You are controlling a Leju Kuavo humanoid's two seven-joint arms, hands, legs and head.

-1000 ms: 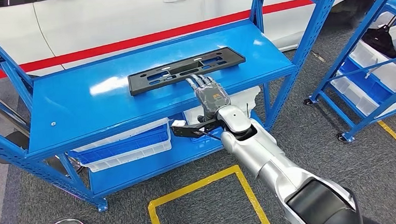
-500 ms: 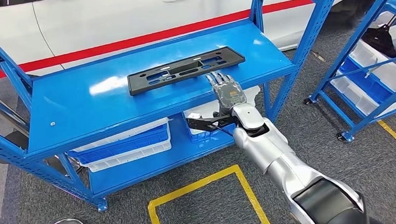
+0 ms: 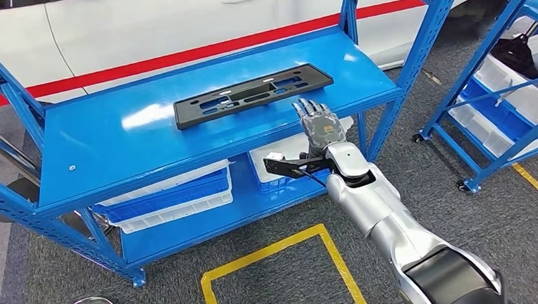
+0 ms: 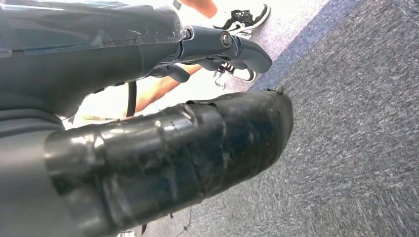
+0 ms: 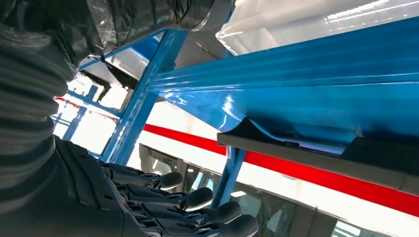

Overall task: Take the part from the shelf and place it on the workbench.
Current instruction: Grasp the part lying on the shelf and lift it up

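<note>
I see my right hand (image 3: 319,124) with fingers (image 3: 309,108) apart, empty | part (image 3: 252,94) flat on shelf (image 3: 111,151), just ahead and left of fingertips | long axis crosswise to them | left hand (image 4: 217,47) far off, state unclear.

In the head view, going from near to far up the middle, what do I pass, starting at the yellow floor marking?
Yellow floor marking → right hand at the shelf's front edge → black part lying flat on the blue shelf → white car with a red stripe behind the rack.
</note>
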